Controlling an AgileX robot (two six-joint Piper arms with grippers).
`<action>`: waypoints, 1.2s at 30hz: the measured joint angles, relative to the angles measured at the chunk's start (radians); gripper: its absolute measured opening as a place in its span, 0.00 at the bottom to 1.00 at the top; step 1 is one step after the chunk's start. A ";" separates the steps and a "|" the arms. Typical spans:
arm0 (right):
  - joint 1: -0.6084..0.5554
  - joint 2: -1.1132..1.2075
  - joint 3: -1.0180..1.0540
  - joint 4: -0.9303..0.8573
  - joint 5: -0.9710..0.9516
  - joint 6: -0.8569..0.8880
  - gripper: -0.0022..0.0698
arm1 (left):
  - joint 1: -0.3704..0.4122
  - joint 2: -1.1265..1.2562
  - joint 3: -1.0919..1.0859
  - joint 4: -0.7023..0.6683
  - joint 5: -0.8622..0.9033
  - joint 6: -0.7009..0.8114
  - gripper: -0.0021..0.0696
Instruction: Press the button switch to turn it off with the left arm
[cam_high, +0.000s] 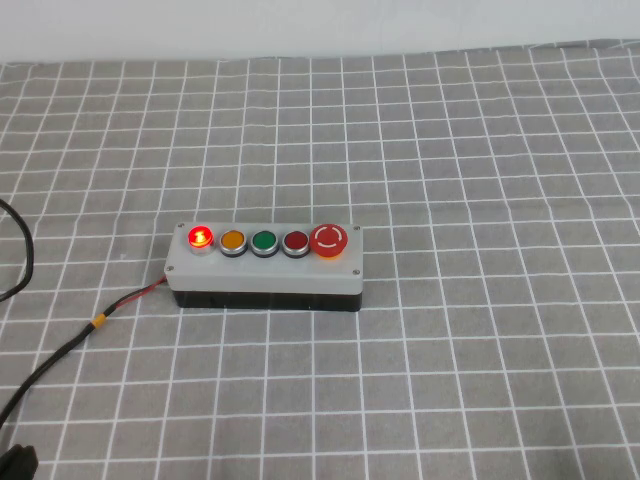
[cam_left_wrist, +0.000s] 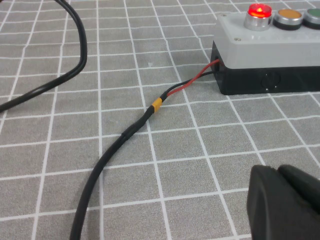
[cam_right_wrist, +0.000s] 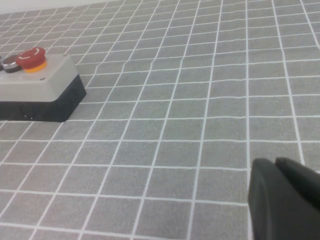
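- Red and glowing, the button switch (cam_high: 200, 237) sits at the left end of the grey box (cam_high: 265, 268), centre-left of the high view.
- Left pincer (cam_left_wrist: 287, 200) is low on the surface (cam_high: 480, 380), well apart; the button lies ahead of it past the cable (cam_left_wrist: 125, 135). Opening: cannot tell.
- Right pincer (cam_right_wrist: 285, 200) is parked farther off; cannot tell either.

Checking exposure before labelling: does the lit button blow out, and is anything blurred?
High view: the glowing bright-red button switch blooms slightly, with soft even light elsewhere. Left wrist view: the black left gripper is a blurred foreground mass. Right wrist view: the right gripper likewise.
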 joint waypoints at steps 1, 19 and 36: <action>0.000 0.000 0.000 0.000 0.000 0.000 0.01 | 0.000 0.000 0.000 0.000 0.000 0.000 0.02; 0.000 0.000 0.000 0.000 0.000 0.000 0.01 | 0.000 0.000 0.000 0.002 0.000 0.004 0.02; 0.000 0.000 0.000 0.000 0.000 0.000 0.01 | 0.000 0.000 0.000 -0.021 -0.017 -0.005 0.02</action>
